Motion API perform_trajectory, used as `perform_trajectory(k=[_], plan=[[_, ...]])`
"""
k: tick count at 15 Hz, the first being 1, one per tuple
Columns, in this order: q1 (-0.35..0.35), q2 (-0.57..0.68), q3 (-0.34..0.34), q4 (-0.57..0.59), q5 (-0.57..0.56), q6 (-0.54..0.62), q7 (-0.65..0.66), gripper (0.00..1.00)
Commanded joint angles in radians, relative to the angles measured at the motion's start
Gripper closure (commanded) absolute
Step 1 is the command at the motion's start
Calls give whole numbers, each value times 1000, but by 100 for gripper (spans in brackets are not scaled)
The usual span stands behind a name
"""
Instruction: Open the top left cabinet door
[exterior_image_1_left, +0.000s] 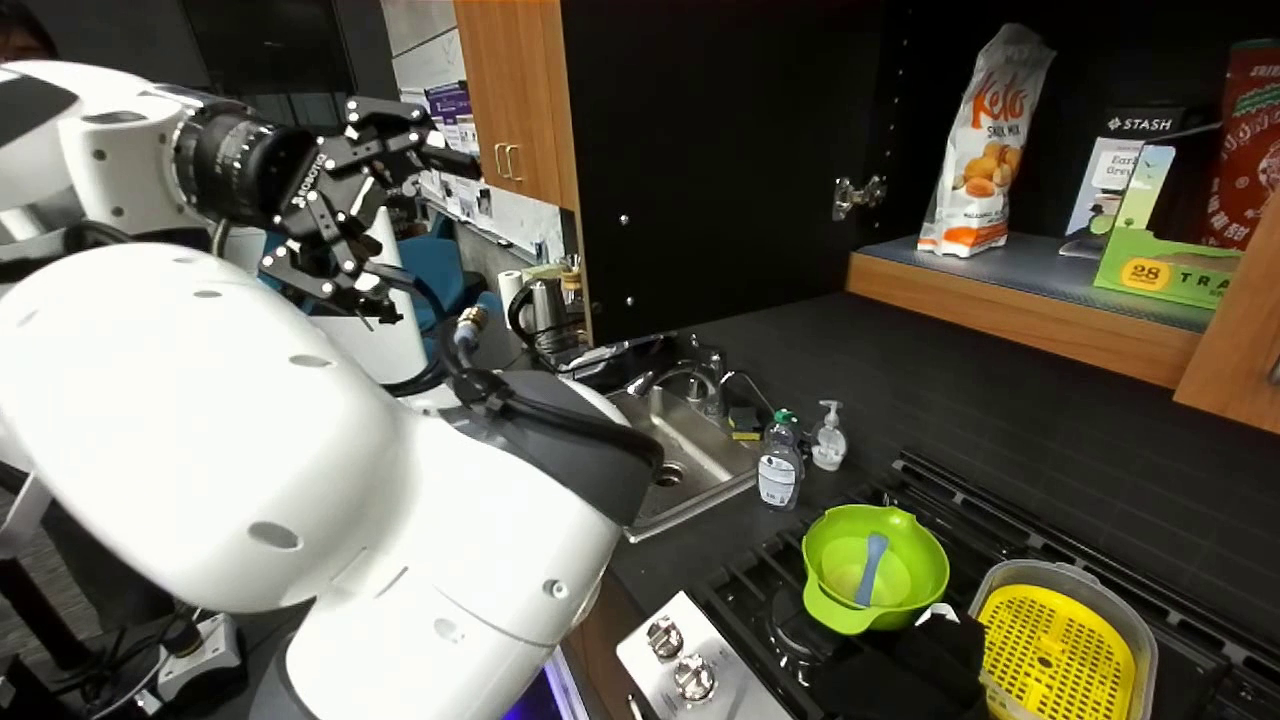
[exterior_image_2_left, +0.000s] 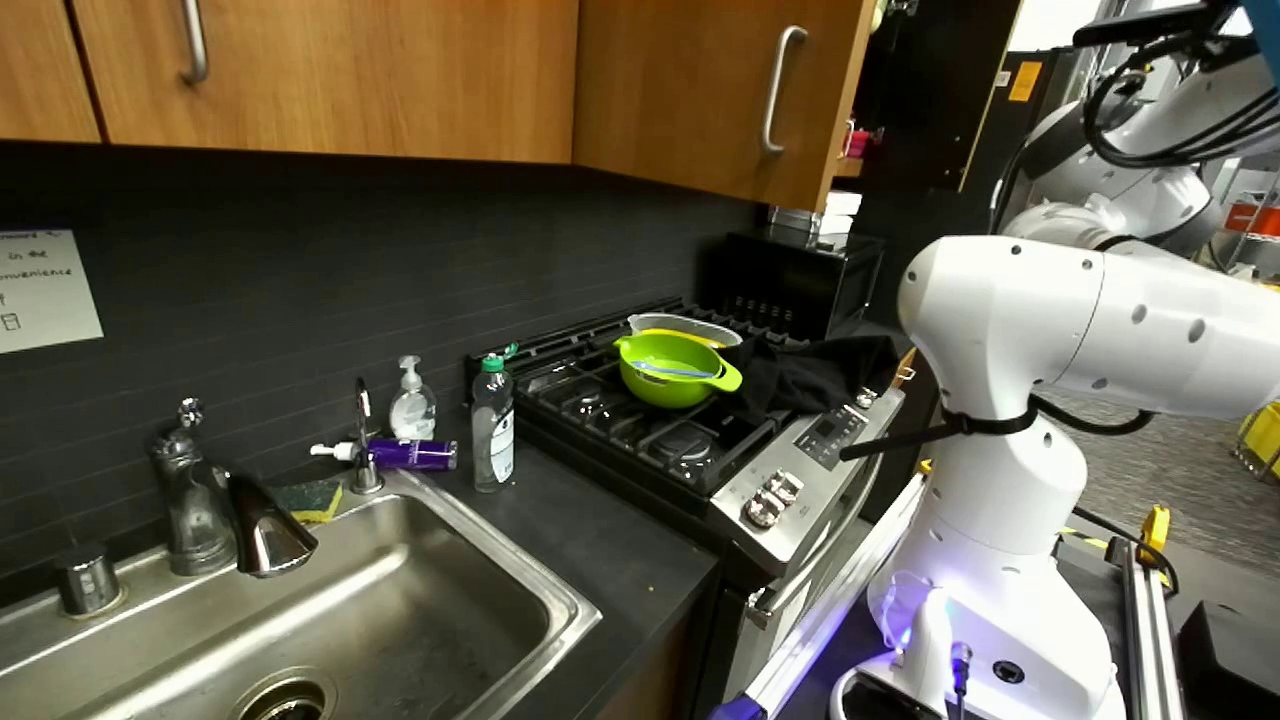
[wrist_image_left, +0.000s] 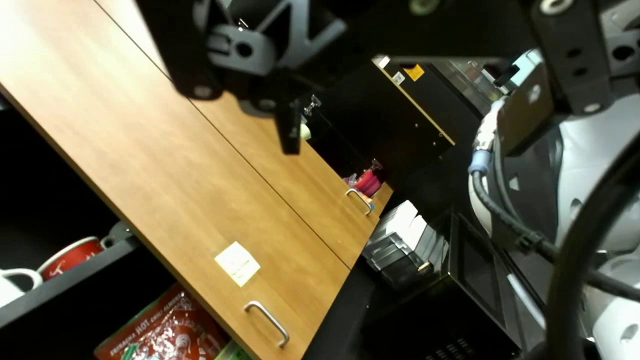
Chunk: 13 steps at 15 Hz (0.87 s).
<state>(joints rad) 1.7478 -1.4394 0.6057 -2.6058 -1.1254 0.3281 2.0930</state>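
At the left in an exterior view, the white arm (exterior_image_1_left: 180, 400) folds back on itself, and its gripper (exterior_image_1_left: 422, 236) is held up with both fingers spread wide. Farther right lies the steel sink (exterior_image_1_left: 705, 450), and above it the top left cabinet door (exterior_image_1_left: 720, 150) stands open, apart from the fingers; its black inner face is turned this way, with a silver hinge (exterior_image_1_left: 858, 196) at the right, while in an exterior view its brown wood-grain outer face shows a bar handle (exterior_image_2_left: 780, 90). Beside the sink are a green-capped soap bottle (exterior_image_1_left: 779, 470) and a clear pump bottle (exterior_image_1_left: 829, 440). Then comes the stove (exterior_image_1_left: 740, 690), bearing a green bowl (exterior_image_1_left: 920, 565) with a blue utensil (exterior_image_1_left: 870, 570) in it, a black cloth (exterior_image_1_left: 910, 670) and a grey container (exterior_image_1_left: 1147, 650) holding a yellow strainer (exterior_image_1_left: 1060, 650). Higher up, on the exposed shelf (exterior_image_1_left: 1040, 325), stand an upright snack bag (exterior_image_1_left: 985, 150), a tea box (exterior_image_1_left: 1110, 170), a green box (exterior_image_1_left: 1150, 265) and a red bag (exterior_image_1_left: 1250, 150), with part of another brown door (exterior_image_1_left: 1235, 340) at the right edge.
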Motion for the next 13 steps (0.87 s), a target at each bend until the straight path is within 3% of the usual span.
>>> perform_trajectory(k=[1,9,10,13], plan=[[6,82,-13,90,-127,-22,-109,0],[-51,179,-130,276,-285,96,-416,0],[-42,124,-104,217,-246,102,-359,0],[-63,147,-124,251,-256,118,-395,0]])
